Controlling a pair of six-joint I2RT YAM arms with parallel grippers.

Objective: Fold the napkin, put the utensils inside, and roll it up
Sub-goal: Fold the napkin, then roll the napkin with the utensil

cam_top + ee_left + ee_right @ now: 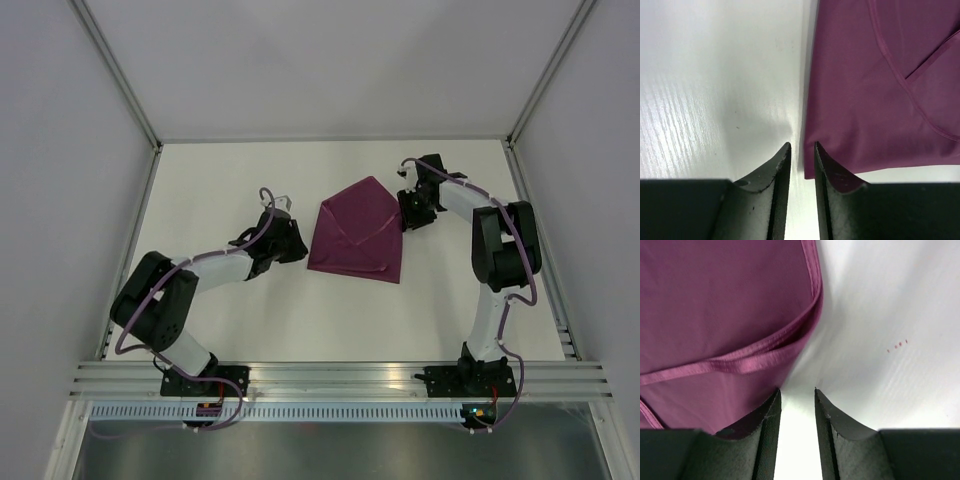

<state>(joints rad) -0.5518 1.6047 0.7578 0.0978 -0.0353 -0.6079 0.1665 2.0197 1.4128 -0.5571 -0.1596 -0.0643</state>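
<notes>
The napkin (357,232) lies folded on the white table, purple, with a point toward the far side and overlapping flaps with hemmed edges. My left gripper (298,243) rests at its left edge. In the left wrist view the left gripper (802,147) is open a narrow gap over the napkin's left edge, with the napkin's near-left corner showing in that gap. My right gripper (405,212) sits at the napkin's right edge. In the right wrist view the right gripper (797,390) is open with only table between its fingers, and the napkin's folded hem (740,315) lies to the left. The utensils are out of view.
White enclosure walls with metal corner posts (120,75) surround the table (250,330). An aluminium rail (340,378) carrying both arm bases runs along the near edge.
</notes>
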